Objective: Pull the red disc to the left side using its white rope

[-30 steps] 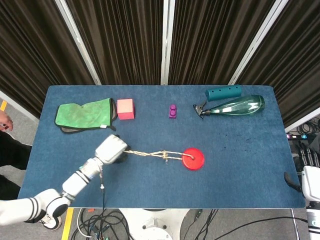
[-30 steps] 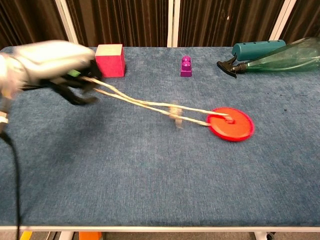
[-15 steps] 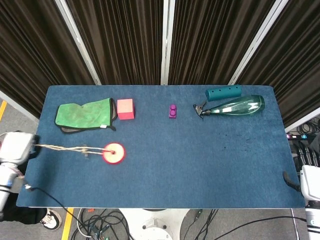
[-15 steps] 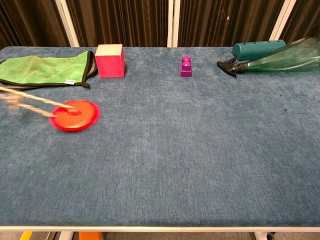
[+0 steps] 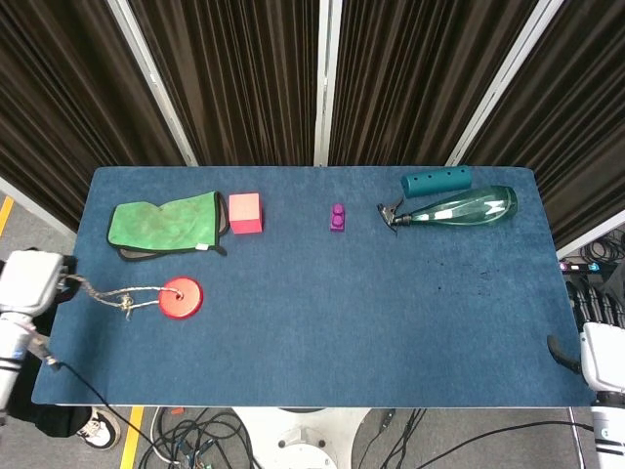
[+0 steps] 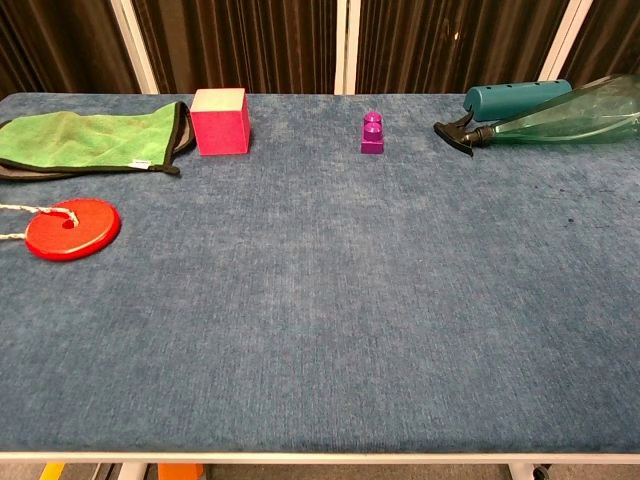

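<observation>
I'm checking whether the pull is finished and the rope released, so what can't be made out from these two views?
- Left hand: in the head view at the table's left edge; its fingers are hidden, so its hold on the white rope cannot be told. The chest view's frame edge cuts it out.
- Rope in the chest view: cut off just left of the red disc.
- Right hand: cut off by the head view's right edge; open or shut unclear.

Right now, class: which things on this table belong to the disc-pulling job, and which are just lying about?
Belong to the job:
red disc
white rope
left hand, at the rope's end

Just lying about:
green cloth
pink cube
purple block
spray bottle
teal cylinder
</observation>
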`<state>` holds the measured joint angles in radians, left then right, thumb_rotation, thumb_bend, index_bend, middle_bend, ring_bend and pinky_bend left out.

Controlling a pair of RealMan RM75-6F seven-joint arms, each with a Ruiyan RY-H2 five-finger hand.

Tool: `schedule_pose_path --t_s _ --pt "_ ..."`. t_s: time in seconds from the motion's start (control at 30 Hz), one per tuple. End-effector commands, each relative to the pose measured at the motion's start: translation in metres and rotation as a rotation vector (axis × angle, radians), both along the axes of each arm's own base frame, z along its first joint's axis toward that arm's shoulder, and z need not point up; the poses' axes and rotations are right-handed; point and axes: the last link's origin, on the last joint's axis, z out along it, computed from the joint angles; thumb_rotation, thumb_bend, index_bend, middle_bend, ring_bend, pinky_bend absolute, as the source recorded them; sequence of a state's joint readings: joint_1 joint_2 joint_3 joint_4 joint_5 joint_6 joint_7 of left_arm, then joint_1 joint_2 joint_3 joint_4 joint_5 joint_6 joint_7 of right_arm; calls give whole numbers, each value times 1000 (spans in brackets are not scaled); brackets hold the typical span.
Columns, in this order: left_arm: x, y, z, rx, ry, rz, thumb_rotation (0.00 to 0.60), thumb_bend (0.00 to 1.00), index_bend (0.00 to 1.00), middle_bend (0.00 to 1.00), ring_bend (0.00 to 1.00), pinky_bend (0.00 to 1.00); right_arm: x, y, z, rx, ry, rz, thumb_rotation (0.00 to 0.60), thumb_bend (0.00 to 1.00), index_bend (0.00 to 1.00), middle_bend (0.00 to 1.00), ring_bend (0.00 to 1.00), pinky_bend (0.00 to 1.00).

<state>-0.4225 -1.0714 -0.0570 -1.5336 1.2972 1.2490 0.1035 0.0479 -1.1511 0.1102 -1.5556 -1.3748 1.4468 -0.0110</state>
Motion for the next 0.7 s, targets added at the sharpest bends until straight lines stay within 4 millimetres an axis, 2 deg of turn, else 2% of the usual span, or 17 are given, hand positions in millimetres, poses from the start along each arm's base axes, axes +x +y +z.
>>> schedule_pose_path --t_s 0.03,0.07,0.1,0.17,0.2,0.27,0.33,0.4,0.67,0.7 --pt "37 25 -40 -45 -108 -151 600 342 767 1000 834 576 0 0 -1 1 -3 -1 600 242 0 0 0 0" --pt "36 29 -51 -88 -91 -149 600 324 731 992 784 557 0 0 -1 2 -3 -1 600 242 0 0 0 0" --pt "33 29 -58 -138 -61 -133 600 259 583 864 626 480 0 1 0 1 -3 -1 600 242 0 0 0 0" --pt "31 30 -63 -184 -45 -107 600 154 277 477 306 316 -1 2 1 -3 -1 -3 600 242 0 0 0 0" --pt "31 30 -65 -195 -46 -99 600 136 201 342 221 278 -2 2 3 -7 0 -6 600 242 0 0 0 0" --pt "30 27 -62 -188 -56 -87 600 112 130 195 140 257 -3 2 5 -11 1 -11 600 242 0 0 0 0" --pt "28 21 -55 -164 -70 -78 600 90 111 116 100 249 -5 3 5 -11 -3 -16 600 241 0 0 0 0" --pt "25 13 -46 -120 -83 -81 600 77 104 88 87 244 -5 2 3 -5 -6 -15 600 240 0 0 0 0" --pt "15 -25 -27 -4 -158 -102 600 64 103 84 84 237 -1 0 -1 10 -3 1 600 240 0 0 0 0" --pt "11 -34 -24 6 -163 -93 600 63 103 89 84 236 0 0 0 7 -2 3 600 240 0 0 0 0"
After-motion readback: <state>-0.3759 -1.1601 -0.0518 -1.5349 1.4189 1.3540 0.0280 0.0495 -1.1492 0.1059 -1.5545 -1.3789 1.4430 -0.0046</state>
